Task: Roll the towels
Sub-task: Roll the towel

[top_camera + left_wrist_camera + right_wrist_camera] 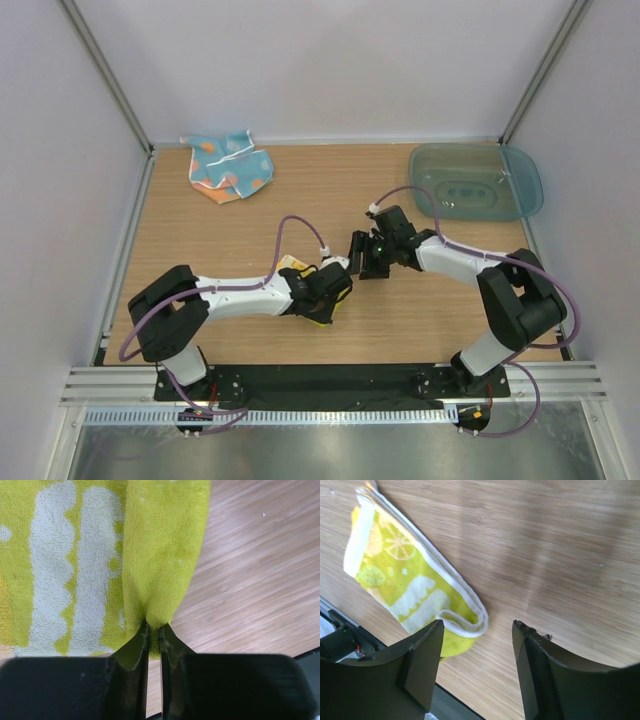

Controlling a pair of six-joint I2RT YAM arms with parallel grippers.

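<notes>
Clamps left gripper (pixel 154 626) on a raised fold of the yellow towel (pixel 165 540), close to the worktop's (pixel 250 580) near edge. Holds right gripper (pixel 477 627) spread, empty, just beside that towel. Shows blue towel (pixel 230 167) crumpled toward far-left corner.

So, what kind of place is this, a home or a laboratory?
Most likely a robot test cell in a laboratory: plain white panels in an aluminium frame enclose a wooden table, and the left arm and right arm are bolted at its near edge.
</notes>
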